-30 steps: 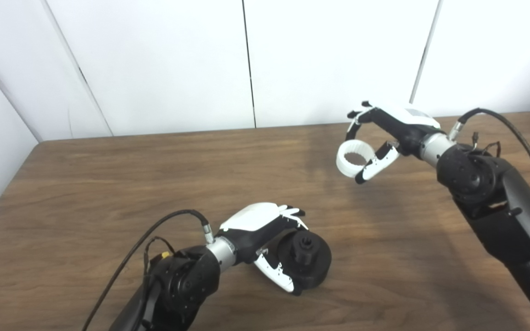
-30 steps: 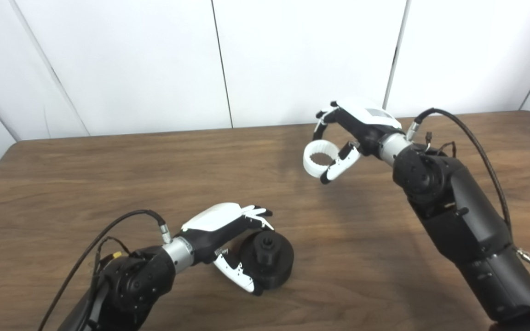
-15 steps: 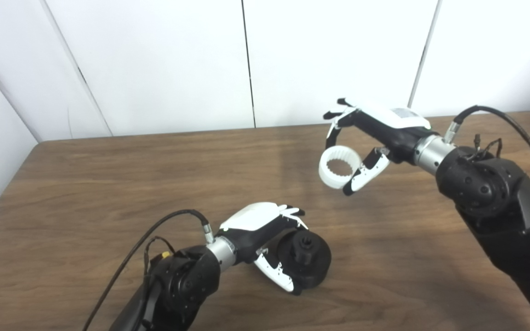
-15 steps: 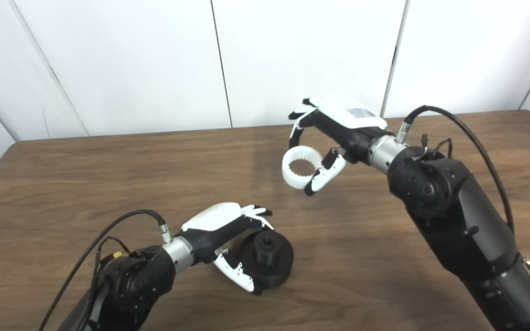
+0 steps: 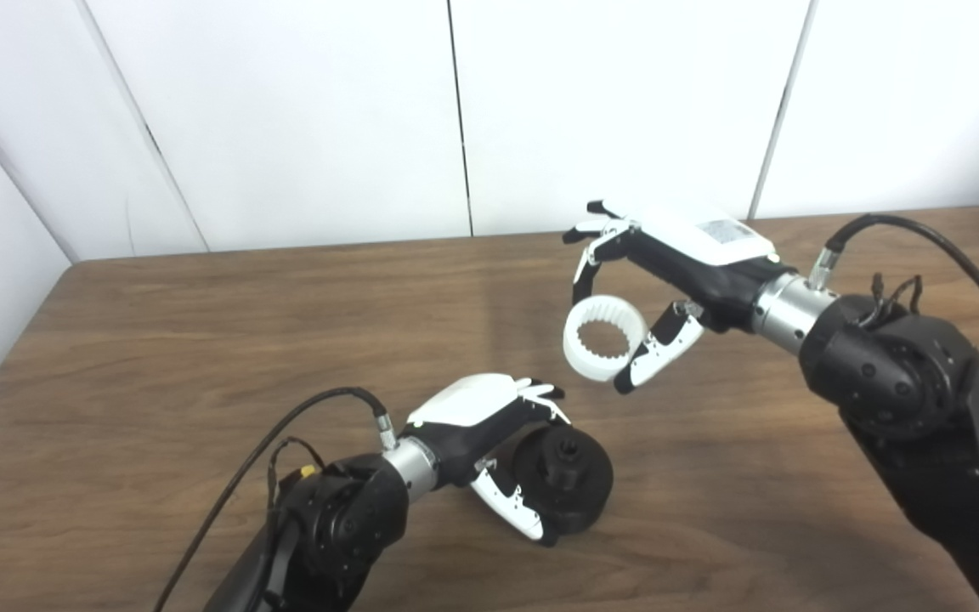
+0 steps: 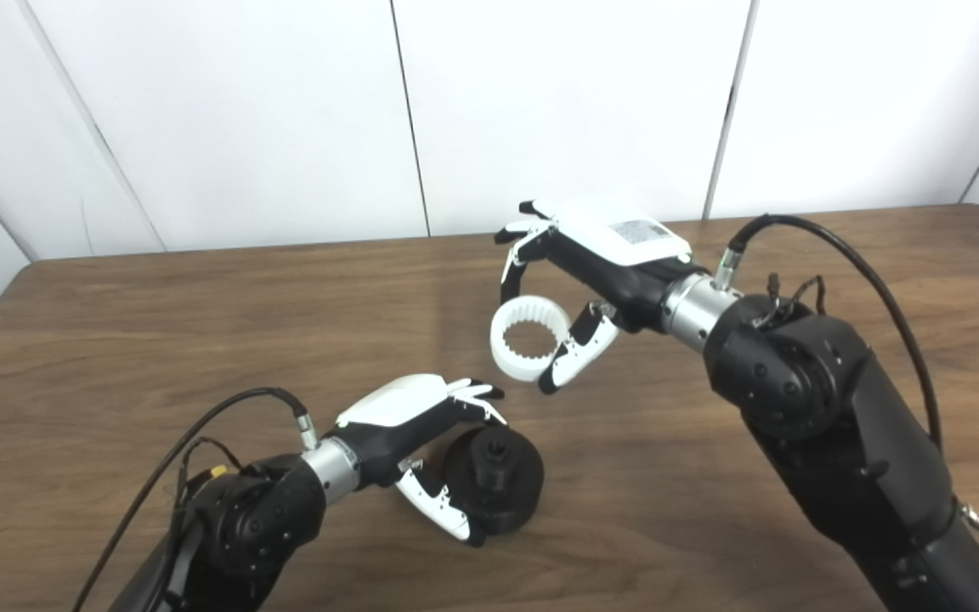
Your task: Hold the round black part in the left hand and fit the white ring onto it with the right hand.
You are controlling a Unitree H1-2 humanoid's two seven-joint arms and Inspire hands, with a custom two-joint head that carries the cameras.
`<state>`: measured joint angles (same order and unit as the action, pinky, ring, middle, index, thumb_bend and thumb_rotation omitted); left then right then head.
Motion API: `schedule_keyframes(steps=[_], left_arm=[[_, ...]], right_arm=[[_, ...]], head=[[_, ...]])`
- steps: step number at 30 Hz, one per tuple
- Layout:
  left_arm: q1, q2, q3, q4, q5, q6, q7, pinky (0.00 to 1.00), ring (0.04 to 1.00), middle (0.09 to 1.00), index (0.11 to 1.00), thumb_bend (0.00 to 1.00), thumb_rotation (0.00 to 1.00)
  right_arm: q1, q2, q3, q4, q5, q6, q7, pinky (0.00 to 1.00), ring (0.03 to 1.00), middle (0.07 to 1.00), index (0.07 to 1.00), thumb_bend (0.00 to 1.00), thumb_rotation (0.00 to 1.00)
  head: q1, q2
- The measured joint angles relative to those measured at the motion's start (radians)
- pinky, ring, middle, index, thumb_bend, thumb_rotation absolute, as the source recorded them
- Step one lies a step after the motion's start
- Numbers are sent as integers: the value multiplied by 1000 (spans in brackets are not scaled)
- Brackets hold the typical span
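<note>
Currently, in the left eye view, the left hand [image 5: 489, 429] grips the round black part [image 5: 564, 478], with fingers over its top edge and the thumb under its near edge. The part rests on the wooden table [image 5: 200, 340], its central hub facing up and toward the camera. The right hand [image 5: 668, 280] holds the white ring [image 5: 604, 349] pinched between fingertips and thumb. The ring is raised clear of the table, above and slightly right of the black part, apart from it, with its toothed inner face visible.

In the right eye view, the ring [image 6: 530, 337] hangs above the black part [image 6: 494, 478]. The left hand [image 6: 417, 425] is closed on the part, and the right hand [image 6: 596, 272] is closed on the ring.
</note>
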<state>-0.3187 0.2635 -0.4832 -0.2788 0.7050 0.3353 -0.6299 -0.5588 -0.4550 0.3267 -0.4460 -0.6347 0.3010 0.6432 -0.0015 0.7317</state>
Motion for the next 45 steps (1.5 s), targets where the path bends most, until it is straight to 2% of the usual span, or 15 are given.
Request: schedule_keyframes(steps=[15, 25, 45], left_arm=[[0, -3, 2, 0, 4, 6, 0, 946, 1000, 966, 694, 922, 250], [0, -4, 1, 0, 5, 6, 0, 942, 1000, 965, 697, 923, 256], [0, -6, 7, 0, -2, 5, 0, 940, 1000, 961, 692, 919, 248]], right_arm=[[35, 30, 7, -57, 1, 4, 64, 932, 991, 891, 489, 525, 149], [48, 39, 7, -74, 19, 41, 105, 922, 1000, 896, 489, 525, 149], [93, 46, 35, -68, 17, 34, 104, 924, 998, 895, 489, 525, 148]], head=[[0, 5], [0, 5], [5, 9]])
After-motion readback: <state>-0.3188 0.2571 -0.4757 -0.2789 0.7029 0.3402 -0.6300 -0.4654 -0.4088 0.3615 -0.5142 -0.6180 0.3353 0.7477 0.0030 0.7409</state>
